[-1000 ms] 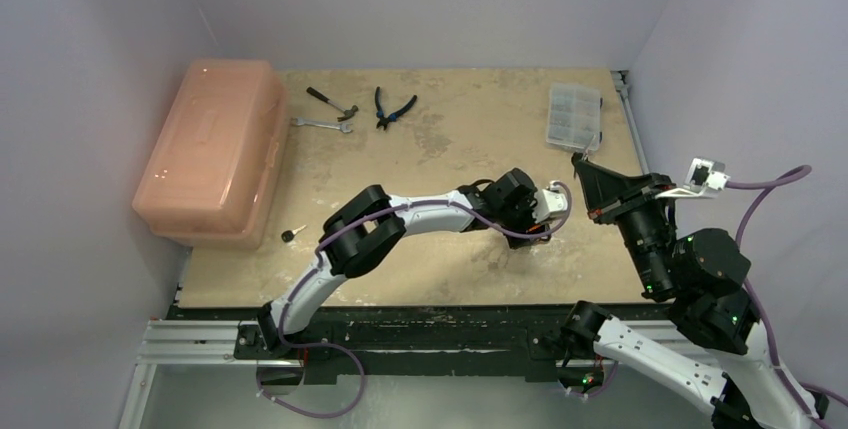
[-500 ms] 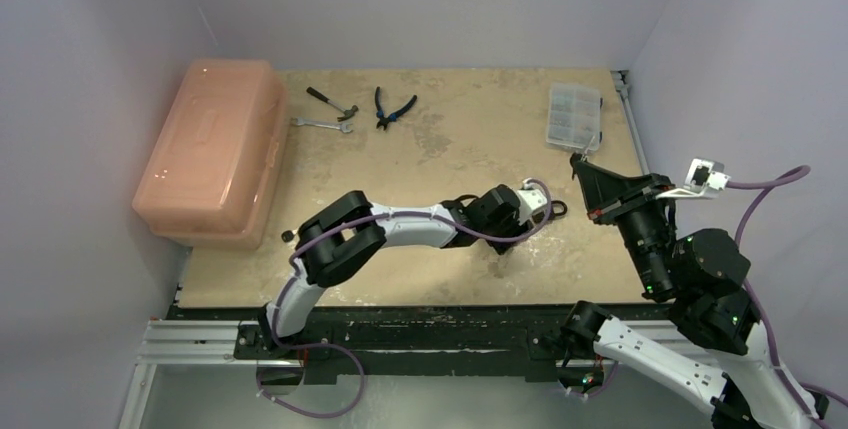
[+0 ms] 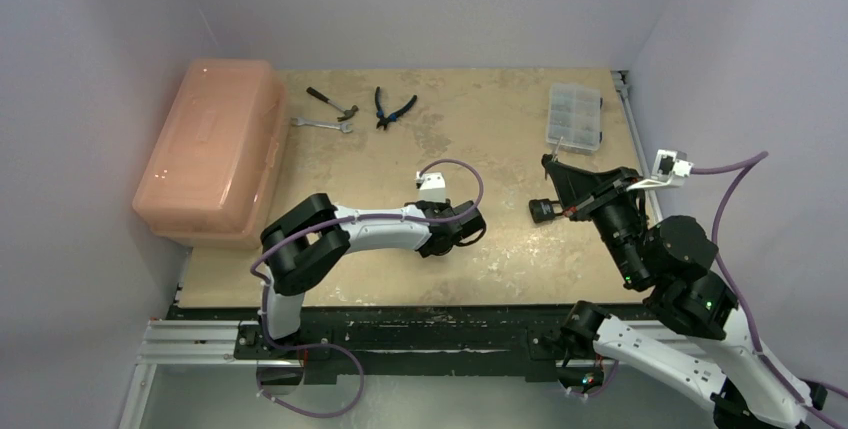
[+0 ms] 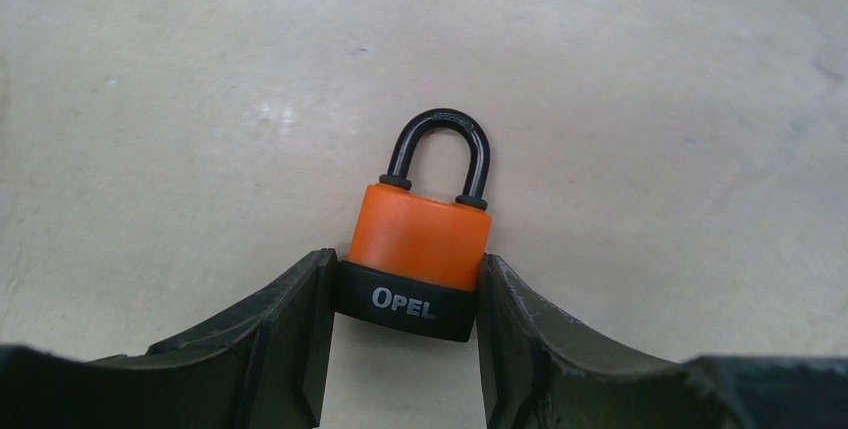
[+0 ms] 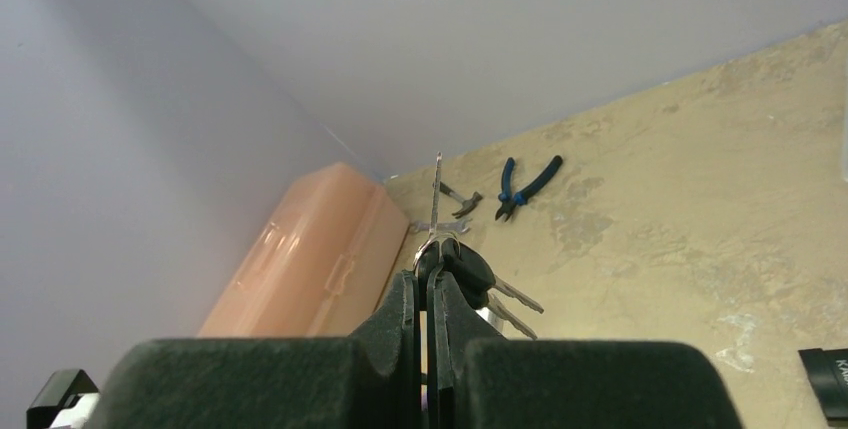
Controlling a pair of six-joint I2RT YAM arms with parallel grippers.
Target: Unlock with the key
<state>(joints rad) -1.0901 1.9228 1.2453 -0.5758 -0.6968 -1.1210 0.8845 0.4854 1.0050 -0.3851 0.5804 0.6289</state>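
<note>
Padlock point(image 4: 415, 249) lower centre of left-wrist view, flat on counter point(image 4: 200, 99), left jaws pinching its black base | right jaws clamped on key point(image 5: 437, 189), blade up | I judge it heavy, rigid, slick: hold body sides.

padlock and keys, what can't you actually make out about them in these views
- Padlock keyhole: the left wrist view shows only the front face. The underside is out of sight between the left hand's fingers.
- Padlock, top view: hidden under the left arm's wrist.
- Keys, right wrist view: the raised blade is edge-on, so its teeth are unreadable. The right hand partly covers the heads.
- Keys, top view: too small, only a thin pale blade.
</note>
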